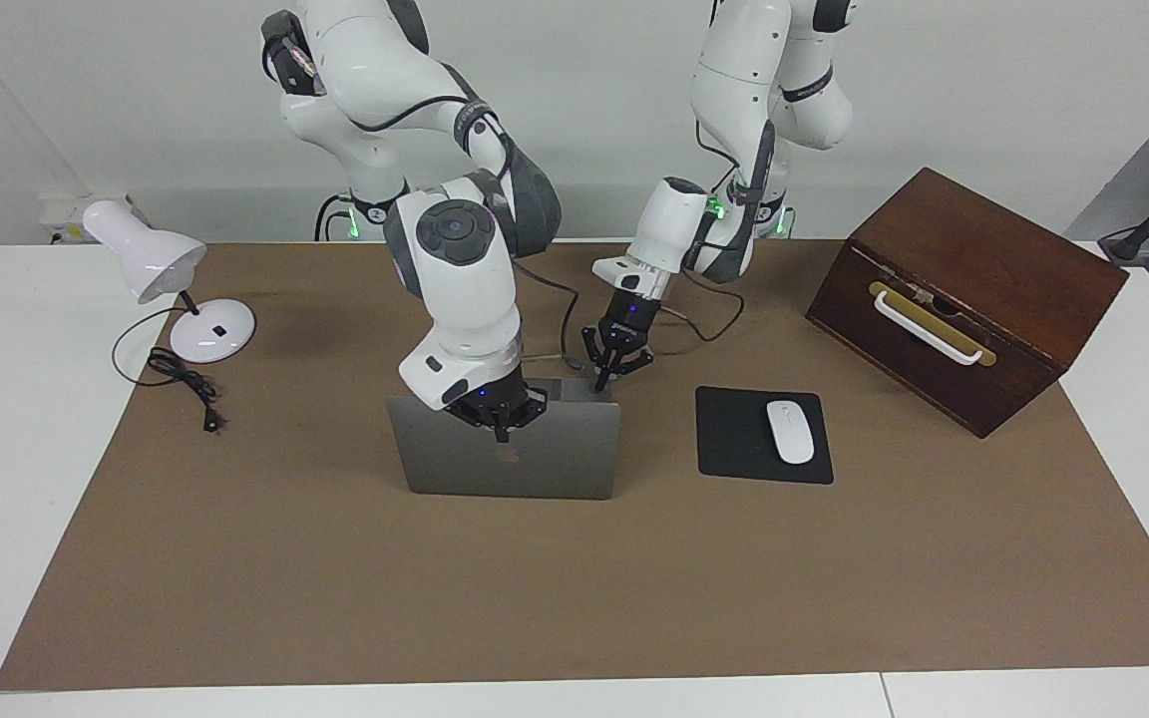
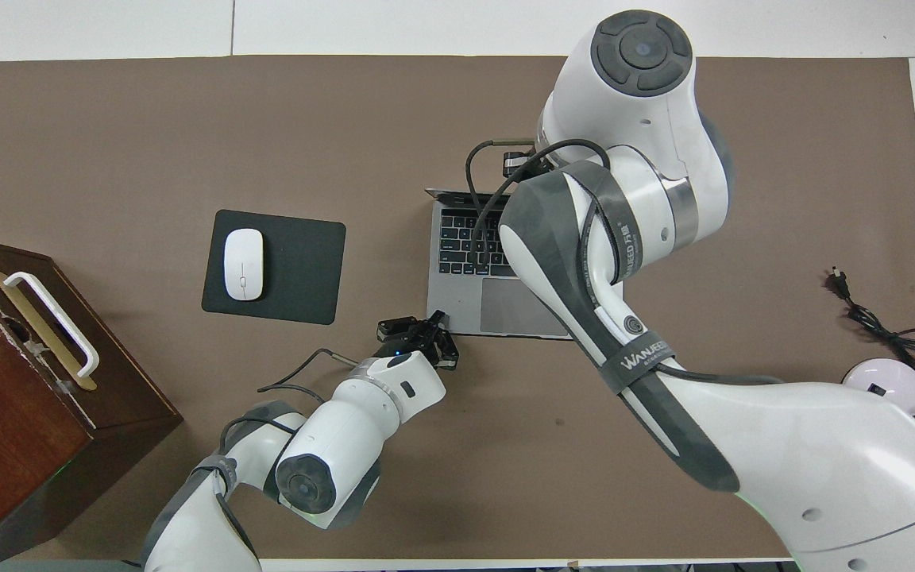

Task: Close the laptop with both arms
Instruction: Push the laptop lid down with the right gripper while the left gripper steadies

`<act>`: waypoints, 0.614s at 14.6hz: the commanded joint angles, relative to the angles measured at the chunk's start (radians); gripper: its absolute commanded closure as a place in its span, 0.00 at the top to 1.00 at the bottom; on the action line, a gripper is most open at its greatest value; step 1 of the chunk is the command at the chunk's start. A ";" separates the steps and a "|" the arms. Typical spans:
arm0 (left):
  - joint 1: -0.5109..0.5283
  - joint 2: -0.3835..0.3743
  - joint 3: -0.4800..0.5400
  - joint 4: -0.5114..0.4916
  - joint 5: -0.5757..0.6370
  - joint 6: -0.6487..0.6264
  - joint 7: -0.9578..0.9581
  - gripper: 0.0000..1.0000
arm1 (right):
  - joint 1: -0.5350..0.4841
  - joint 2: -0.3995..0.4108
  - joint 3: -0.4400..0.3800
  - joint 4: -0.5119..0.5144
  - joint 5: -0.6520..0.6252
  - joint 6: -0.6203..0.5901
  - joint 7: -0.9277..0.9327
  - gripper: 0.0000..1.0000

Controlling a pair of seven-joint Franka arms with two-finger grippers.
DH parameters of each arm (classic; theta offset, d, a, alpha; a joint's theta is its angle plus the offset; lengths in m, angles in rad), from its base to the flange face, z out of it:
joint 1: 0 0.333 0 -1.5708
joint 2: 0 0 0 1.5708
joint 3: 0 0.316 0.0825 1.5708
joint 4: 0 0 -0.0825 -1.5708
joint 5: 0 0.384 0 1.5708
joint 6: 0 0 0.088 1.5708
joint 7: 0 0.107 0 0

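The silver-grey laptop (image 1: 545, 464) stands open in the middle of the brown mat, its lid nearly upright and its logo side turned away from the robots. My right gripper (image 1: 502, 433) is shut, its fingertips against the lid's outer face just under the top edge. My left gripper (image 1: 601, 381) is shut too, its tips down at the corner of the laptop's base nearest the robots, toward the left arm's end. In the overhead view the keyboard and base (image 2: 457, 306) show, with the left gripper (image 2: 435, 322) at that corner. There the right arm's wrist hides the right gripper.
A black mouse pad (image 1: 734, 439) with a white mouse (image 1: 790, 431) lies beside the laptop toward the left arm's end. A brown wooden box (image 1: 963, 299) with a white handle stands past it. A white desk lamp (image 1: 151, 261) and its cord (image 1: 186, 384) are at the right arm's end.
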 commanded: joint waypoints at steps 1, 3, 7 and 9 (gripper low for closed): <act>-0.035 0.054 0.020 0.001 -0.016 0.019 0.035 0.00 | -0.028 -0.063 0.011 -0.105 0.086 -0.024 -0.016 0.00; -0.035 0.059 0.020 0.001 -0.016 0.019 0.037 0.00 | -0.031 -0.080 0.011 -0.155 0.090 -0.021 -0.027 0.00; -0.034 0.071 0.022 -0.001 -0.018 0.019 0.072 0.00 | -0.019 -0.094 0.011 -0.233 0.097 0.038 -0.027 0.00; -0.034 0.077 0.022 0.001 -0.018 0.019 0.094 0.00 | -0.016 -0.100 0.011 -0.279 0.097 0.087 -0.027 0.00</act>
